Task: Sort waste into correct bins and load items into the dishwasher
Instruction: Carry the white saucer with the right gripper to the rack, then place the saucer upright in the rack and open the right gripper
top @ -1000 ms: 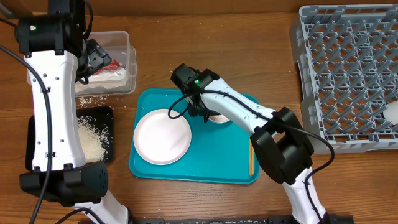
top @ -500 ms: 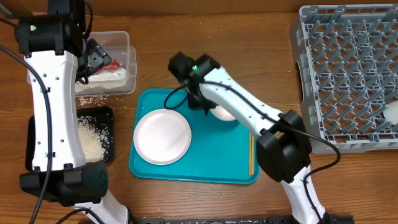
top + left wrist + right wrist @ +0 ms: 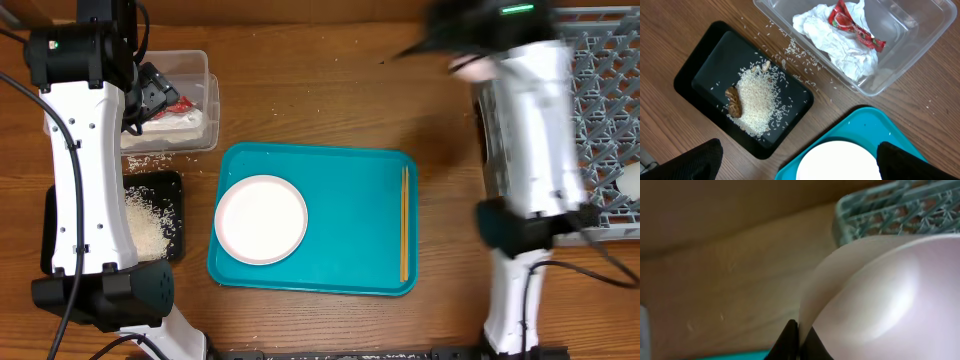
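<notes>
My right gripper (image 3: 802, 336) is shut on the rim of a white bowl (image 3: 880, 295), held next to the grey dish rack (image 3: 890, 210). In the overhead view that arm is a blur at the rack's (image 3: 600, 100) left edge. A second white bowl (image 3: 630, 178) sits in the rack. The white plate (image 3: 261, 219) and the chopsticks (image 3: 404, 222) lie on the teal tray (image 3: 340, 250). My left gripper (image 3: 799, 155) is open and empty, high over the clear tub (image 3: 920, 45), which holds the tissue (image 3: 840, 40) and the red wrapper (image 3: 852, 25). The black tray (image 3: 695, 75) holds rice (image 3: 757, 97) and a brown scrap (image 3: 733, 100).
Loose rice grains (image 3: 795, 50) lie on the wooden table between the clear tub and the black tray. The left arm (image 3: 85, 170) stands tall along the left side, over the black tray (image 3: 170, 215).
My right gripper has lifted the white bowl off the teal tray and swung it fast up and to the right, to the dish rack's left edge. The left arm has not moved.
</notes>
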Controlling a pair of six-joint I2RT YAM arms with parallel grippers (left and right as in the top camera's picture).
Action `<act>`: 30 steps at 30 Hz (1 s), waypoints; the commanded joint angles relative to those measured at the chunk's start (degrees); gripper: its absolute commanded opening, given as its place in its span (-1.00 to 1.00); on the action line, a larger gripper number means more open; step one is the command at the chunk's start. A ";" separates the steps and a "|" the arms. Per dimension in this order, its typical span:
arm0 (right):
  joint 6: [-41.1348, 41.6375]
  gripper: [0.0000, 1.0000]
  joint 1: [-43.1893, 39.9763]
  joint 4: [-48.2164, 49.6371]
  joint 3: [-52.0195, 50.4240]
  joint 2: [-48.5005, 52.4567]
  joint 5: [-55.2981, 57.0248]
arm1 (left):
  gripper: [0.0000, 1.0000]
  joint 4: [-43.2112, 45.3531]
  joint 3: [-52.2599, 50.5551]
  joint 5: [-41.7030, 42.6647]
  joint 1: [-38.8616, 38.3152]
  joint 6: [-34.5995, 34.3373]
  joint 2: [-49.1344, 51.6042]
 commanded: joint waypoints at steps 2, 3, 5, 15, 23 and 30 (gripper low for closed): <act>-15.10 -0.92 -18.95 3.58 1.99 -0.68 -32.50 | 1.00 -0.07 0.31 -0.96 0.09 -0.55 0.00; -16.55 -0.92 -22.49 4.79 1.33 -0.61 -36.92 | 1.00 -0.07 0.31 -0.96 0.09 -0.55 0.00; -18.69 -0.92 -29.73 7.80 -0.61 -0.07 -43.63 | 1.00 -0.07 0.31 -0.96 0.09 -0.55 0.00; -19.98 -0.92 -49.18 25.99 -16.59 4.83 -73.42 | 1.00 -0.07 0.31 -0.96 0.09 -0.55 0.00; -13.09 -0.92 -50.95 59.63 -37.99 4.90 -89.15 | 1.00 -0.07 0.31 -0.96 0.09 -0.55 0.00; -5.77 -0.92 -50.80 72.24 -49.72 5.09 -81.77 | 1.00 -0.07 0.31 -0.96 0.09 -0.55 0.00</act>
